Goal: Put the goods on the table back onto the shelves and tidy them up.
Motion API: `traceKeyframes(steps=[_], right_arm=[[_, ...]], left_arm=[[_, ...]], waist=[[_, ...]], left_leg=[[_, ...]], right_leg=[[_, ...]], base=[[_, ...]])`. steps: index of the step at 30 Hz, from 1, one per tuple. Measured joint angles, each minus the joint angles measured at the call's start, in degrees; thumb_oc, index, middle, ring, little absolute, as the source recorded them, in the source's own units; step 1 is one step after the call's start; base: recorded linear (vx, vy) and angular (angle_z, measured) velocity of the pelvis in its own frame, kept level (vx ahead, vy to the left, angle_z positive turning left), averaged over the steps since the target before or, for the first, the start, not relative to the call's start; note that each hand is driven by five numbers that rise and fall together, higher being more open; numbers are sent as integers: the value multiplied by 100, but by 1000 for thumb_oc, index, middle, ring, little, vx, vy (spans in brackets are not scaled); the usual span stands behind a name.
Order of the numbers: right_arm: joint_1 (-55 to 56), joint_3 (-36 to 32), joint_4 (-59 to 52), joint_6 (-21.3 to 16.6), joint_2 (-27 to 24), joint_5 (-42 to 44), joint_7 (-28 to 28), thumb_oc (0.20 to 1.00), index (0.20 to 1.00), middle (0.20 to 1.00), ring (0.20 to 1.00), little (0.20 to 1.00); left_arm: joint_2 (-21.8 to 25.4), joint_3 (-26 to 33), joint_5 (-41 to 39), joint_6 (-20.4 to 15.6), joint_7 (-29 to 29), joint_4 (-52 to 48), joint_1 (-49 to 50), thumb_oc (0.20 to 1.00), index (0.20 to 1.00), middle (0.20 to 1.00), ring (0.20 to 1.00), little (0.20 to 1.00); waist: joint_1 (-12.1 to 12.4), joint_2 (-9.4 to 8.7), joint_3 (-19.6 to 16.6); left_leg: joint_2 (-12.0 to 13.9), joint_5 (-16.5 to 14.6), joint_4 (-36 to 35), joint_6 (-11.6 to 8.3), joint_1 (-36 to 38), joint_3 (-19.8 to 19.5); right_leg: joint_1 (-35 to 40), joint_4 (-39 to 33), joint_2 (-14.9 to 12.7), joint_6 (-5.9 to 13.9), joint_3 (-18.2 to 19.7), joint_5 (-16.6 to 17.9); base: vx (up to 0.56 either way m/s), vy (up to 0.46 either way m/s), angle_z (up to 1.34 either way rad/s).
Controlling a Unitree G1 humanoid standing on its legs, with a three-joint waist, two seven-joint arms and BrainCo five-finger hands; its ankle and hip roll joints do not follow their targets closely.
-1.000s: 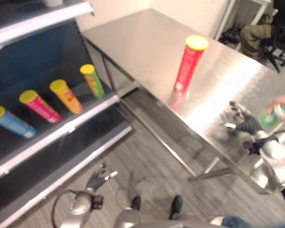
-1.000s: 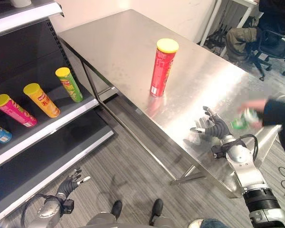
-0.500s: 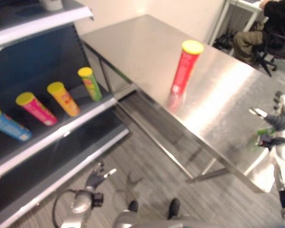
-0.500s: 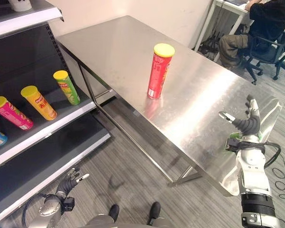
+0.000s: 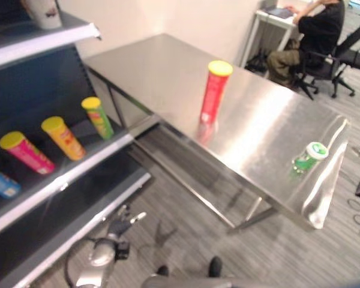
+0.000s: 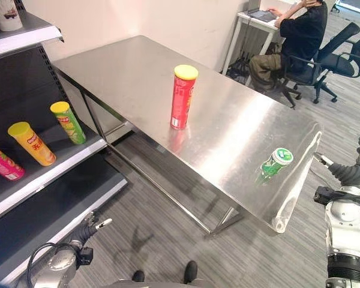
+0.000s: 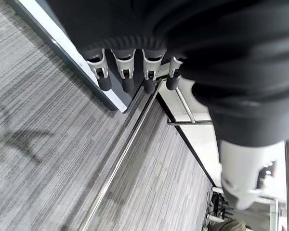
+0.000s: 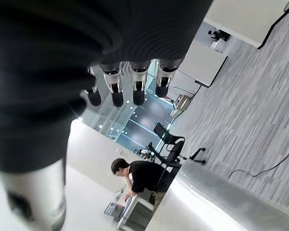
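1. On the steel table [image 6: 138, 72], to the left of the right hand [image 6: 348, 174], a green can [image 6: 276, 162] is seen near the edge, with a red tube [image 6: 181, 97] upright farther off.
2. Both hands are held empty, fingers relaxed; the left hand [image 6: 87, 231] hangs low beside the shelves [image 6: 42, 174], where more tubes [image 6: 30, 144] stand.

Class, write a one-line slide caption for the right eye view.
Tall red yellow-lidded tube and small green cup stand on the steel table.
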Motion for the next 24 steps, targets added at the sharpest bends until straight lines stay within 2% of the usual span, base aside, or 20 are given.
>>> traceKeyframes(steps=[5, 9, 11, 12, 14, 16, 17, 18, 19, 22, 24], right_arm=[[538, 42, -15, 64, 243, 114, 175, 1000, 1000, 1000, 1000, 1000], [641, 115, -51, 99, 297, 106, 325, 1000, 1000, 1000, 1000, 1000], [538, 246, -72, 95, 296, 105, 396, 1000, 1000, 1000, 1000, 1000], [470, 338, -69, 116, 353, 106, 472, 1000, 1000, 1000, 1000, 1000], [465, 472, -51, 140, 489, 107, 509, 1000, 1000, 1000, 1000, 1000], [258, 1173, 389, 227, 334, 90, 783, 1000, 1000, 1000, 1000, 1000], [189, 1416, 594, 335, 153, 85, 896, 1000, 1000, 1000, 1000, 1000], [199, 1365, 666, 362, 108, 61, 956, 1000, 1000, 1000, 1000, 1000], [131, 1320, 655, 363, 89, 7, 971, 1000, 1000, 1000, 1000, 1000], [-176, 1302, 657, 458, -328, -370, 830, 1000, 1000, 1000, 1000, 1000], [-518, 1300, 655, 453, -480, -473, 736, 1000, 1000, 1000, 1000, 1000]], left_arm=[[-18, 9, 2, 26, -14, -1, -4, 1000, 1000, 1000, 1000, 1000], [-16, 15, 17, 58, -15, -25, 27, 1000, 1000, 1000, 1000, 1000], [2, 21, 31, 64, -25, -30, 36, 1000, 1000, 1000, 1000, 1000], [4, 13, 44, 80, -28, -103, 17, 1000, 1000, 1000, 1000, 1000], [29, 16, 45, 79, -34, -180, 15, 1000, 1000, 1000, 1000, 1000], [119, -11, 44, 83, -76, -202, 12, 1000, 1000, 1000, 1000, 1000], [137, -33, 45, 83, -88, -203, -73, 1000, 1000, 1000, 1000, 1000], [109, -28, 44, 63, -108, -226, -165, 1000, 1000, 1000, 1000, 1000], [108, -28, 45, 65, -122, -223, -137, 1000, 1000, 1000, 1000, 1000], [85, -259, 49, 69, -138, -231, -138, 1000, 1000, 1000, 1000, 1000], [72, -277, 49, 76, -138, -230, -57, 1000, 1000, 1000, 1000, 1000]], waist=[[-158, -74, 46], [-355, -152, 102], [-330, -186, 116], [-349, -227, 186], [-393, -261, 232], [-355, -282, 282], [-354, -259, 327], [-364, -186, 380], [-337, -123, 412], [-330, 109, 542], [-270, 174, 577]], left_leg=[[-22, -6, 0, 13, -39, 70], [-73, -22, 5, 34, -14, 260], [-44, -36, 1, 58, -24, 389], [-63, -58, 8, 90, 0, 682], [-62, -71, 3, 98, 22, 823], [-29, -107, 4, 113, 114, 1145], [-23, -108, 4, 115, 121, 1155], [-6, -109, 2, 111, 111, 1077], [14, -120, -2, 96, 113, 1045], [52, -117, -2, 40, 87, 849], [81, -106, -1, 22, 73, 817]], right_leg=[[-88, 2, -32, 29, 15, 26], [-210, 5, -18, 34, 217, 102], [-289, -2, -19, 65, 348, 95], [-375, 0, -64, 109, 330, 57], [-440, 0, -68, 170, 392, 115], [-470, 0, -50, 207, 474, 139], [-471, 0, -56, 281, 459, 186], [-452, 1, -52, 305, 350, 231], [-433, -2, -33, 208, 317, 265], [-370, 0, -16, 175, 143, 242], [-384, 1, 24, 143, 132, 253]], base=[[-19, 19, -9], [-50, 28, -21], [-32, 36, -59], [-43, 56, -80], [-23, 34, -63], [-28, -4, -69], [11, -16, -13], [37, -28, 12], [44, -30, 23], [26, -23, 26], [6, -11, 7]])
